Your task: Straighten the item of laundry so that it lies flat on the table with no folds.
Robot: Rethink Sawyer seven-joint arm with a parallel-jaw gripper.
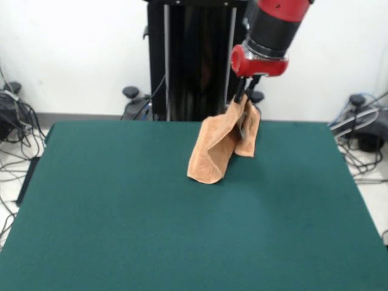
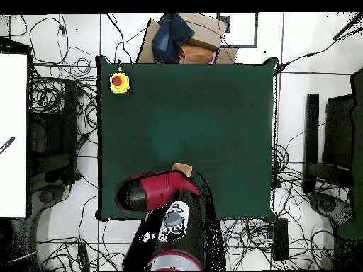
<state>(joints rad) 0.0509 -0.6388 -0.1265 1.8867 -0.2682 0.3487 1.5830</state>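
Pincer (image 1: 244,103) clamps towel (image 1: 218,148), draped above green table (image 1: 121,212).

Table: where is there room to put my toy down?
Most of the green table is bare: the whole front half and both sides of the towel. It is crowded where the gripper holds the towel up, and a yellow button box fills one corner.

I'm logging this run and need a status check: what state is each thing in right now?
towel: lifted by its top, hanging in folds, lower corner touching the table.
claw: shut on the towel, raised above the table.
table: towel not yet spread flat on it.
yellow box with red button: resting at a table corner, untouched.
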